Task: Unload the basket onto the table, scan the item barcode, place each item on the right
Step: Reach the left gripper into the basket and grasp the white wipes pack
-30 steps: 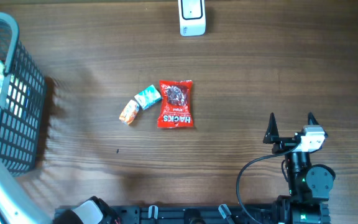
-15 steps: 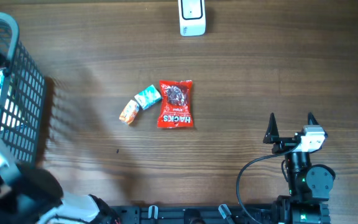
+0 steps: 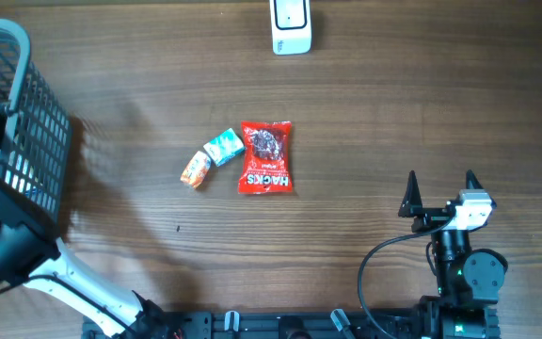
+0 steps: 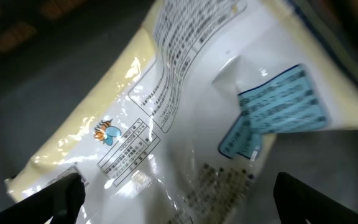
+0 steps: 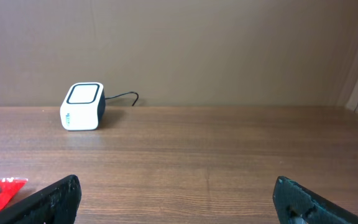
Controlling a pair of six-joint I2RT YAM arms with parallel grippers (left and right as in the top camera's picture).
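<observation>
**Overhead and two wrist views of a brown wood-grain table (image 3: 393,104).** A white box-shaped barcode scanner (image 3: 291,26) is placed at the far edge, near the middle. In the right-wrist view its dark-framed top window is shown, and a thin black cable (image 5: 124,97) is led away behind it.

A glossy red plastic snack packet (image 3: 266,157) is laid flat near the table's centre, lettering up, well apart from the scanner. A small teal wrapped sweet (image 3: 223,147) is set just beside the packet's left edge. A small orange wrapped sweet (image 3: 195,170) is placed against the teal one's lower left corner. A dark wire-mesh basket (image 3: 36,132) is stood at the left edge.

The left arm (image 3: 7,250) is seen beside the basket, but the left gripper (image 4: 179,202) cannot be made out from overhead. In its own view the jaws are held wide apart, and the fingertips (image 4: 64,194) are seen at the two lower corners. That view is filled by a glossy white-and-cream printed pouch (image 4: 166,112) bearing a blue label (image 4: 275,112). Whether the pouch is touched cannot be told.

The right gripper (image 3: 440,191) is held at the near right, well apart from every item. Its jaws are spread wide and nothing is held between them.
</observation>
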